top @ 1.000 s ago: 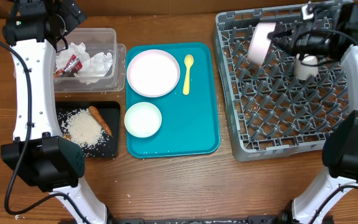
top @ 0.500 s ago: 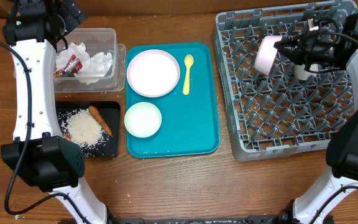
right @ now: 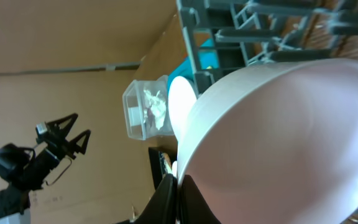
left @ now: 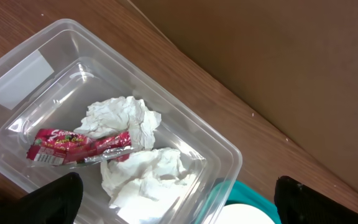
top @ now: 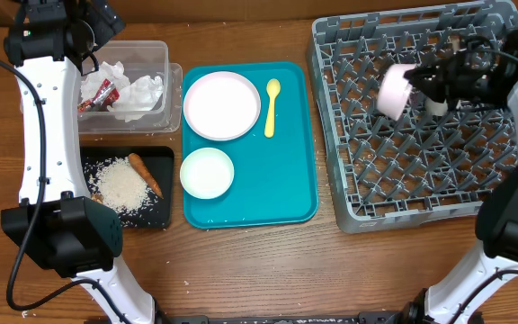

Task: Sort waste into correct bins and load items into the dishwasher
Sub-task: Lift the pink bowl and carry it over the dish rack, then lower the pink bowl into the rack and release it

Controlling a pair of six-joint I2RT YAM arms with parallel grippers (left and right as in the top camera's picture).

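White bowl: held tilted on its side over the far half of the dish rack, its rim low among the pegs. Whether it touches them I cannot tell.
Right gripper: clamped on the white bowl's edge. In the right wrist view the bowl fills the lower right of the frame, right against the fingers.
Cup: a small white shape in the rack just beside the bowl, partly hidden under the right gripper. It looks already loaded.
Done, waste: the wrapper and napkins lie in the clear tub. The rice and carrot stick lie in the black tray. I see no loose waste elsewhere.
Left to load: the plate, the second bowl and the yellow spoon sit on the teal tray, well apart from the right gripper.
Progress: sorting looks finished. By my judgement loading is under halfway, with one piece in, one being placed and three waiting.
Left gripper: spread wide and holding nothing, it hangs above the clear tub.
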